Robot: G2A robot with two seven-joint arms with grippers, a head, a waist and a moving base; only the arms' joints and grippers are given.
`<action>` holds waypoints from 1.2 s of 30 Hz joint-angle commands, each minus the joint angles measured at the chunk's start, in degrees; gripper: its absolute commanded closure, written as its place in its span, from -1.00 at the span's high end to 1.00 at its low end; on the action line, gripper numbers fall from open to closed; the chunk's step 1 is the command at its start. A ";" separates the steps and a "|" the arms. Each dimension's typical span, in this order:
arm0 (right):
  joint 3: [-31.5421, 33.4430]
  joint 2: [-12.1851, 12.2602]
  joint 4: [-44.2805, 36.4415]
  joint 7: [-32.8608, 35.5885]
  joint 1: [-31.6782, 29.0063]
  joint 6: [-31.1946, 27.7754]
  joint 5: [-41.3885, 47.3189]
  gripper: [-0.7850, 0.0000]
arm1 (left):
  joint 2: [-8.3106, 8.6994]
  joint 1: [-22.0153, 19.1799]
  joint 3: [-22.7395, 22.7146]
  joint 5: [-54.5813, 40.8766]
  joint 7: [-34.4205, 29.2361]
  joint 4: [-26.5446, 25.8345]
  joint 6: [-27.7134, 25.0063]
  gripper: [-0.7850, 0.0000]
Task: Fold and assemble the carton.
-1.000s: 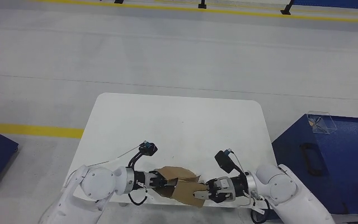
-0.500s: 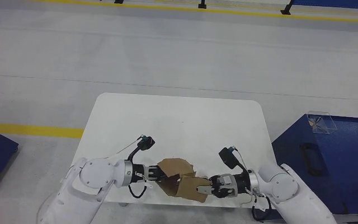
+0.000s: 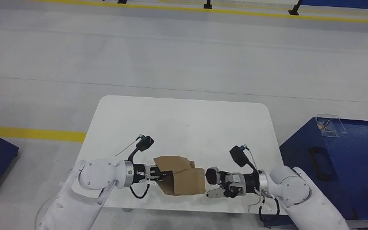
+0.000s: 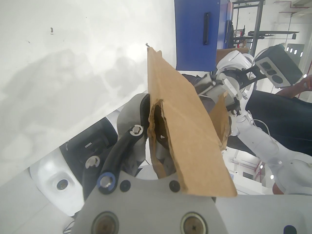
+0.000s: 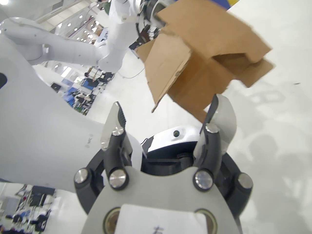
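Half-folded carton (image 3: 181, 178) at near edge of bench (image 3: 184, 118).
Top: gripped at its left end by left hand (image 3: 156, 174); right hand (image 3: 210, 187) just right. Left wrist: clamped tight on carton (image 4: 180, 132) flap. Right wrist: spread wide, one fingertip (image 5: 215, 102) against carton (image 5: 207, 49).

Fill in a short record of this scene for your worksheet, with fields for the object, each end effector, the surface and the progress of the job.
Object: carton, brown cardboard, partly folded, flaps loose
Position: held up over the near edge of the table
Left end effector: shut on one panel of the carton
Right end effector: open, fingers spread at the carton's opposite end; contact cannot be told
Surface: white, rounded corners
Progress: carton not yet assembled
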 commanded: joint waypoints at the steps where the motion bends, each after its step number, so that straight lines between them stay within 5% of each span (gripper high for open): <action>1: 3.69 0.08 -0.53 -8.22 -2.13 0.06 -5.11 1.00 | -0.50 -0.82 -0.52 -15.45 -2.46 3.72 4.72 -1.00; 5: 9.95 0.36 -2.43 -17.60 -7.90 1.49 -9.34 1.00 | -1.75 -3.46 1.03 -31.03 -4.60 12.14 8.49 -1.00; 10: 11.66 0.52 -3.08 -18.12 -9.63 2.72 -9.46 1.00 | -3.65 -6.63 6.07 -42.06 -4.94 20.45 8.38 -1.00; 20: 12.30 0.07 -4.75 -23.70 -10.06 7.91 -18.48 1.00 | -3.67 -5.58 8.26 -39.83 -0.46 18.47 10.77 -1.00; 26: 10.39 -0.54 -7.89 -28.34 -11.04 14.53 -31.81 1.00 | -4.33 -6.17 10.50 -45.17 0.92 20.69 15.94 -1.00; 36: 6.73 -1.36 -6.91 -27.96 -9.93 16.85 -36.28 1.00 | -4.93 -8.01 12.26 -49.60 2.47 24.40 18.11 -1.00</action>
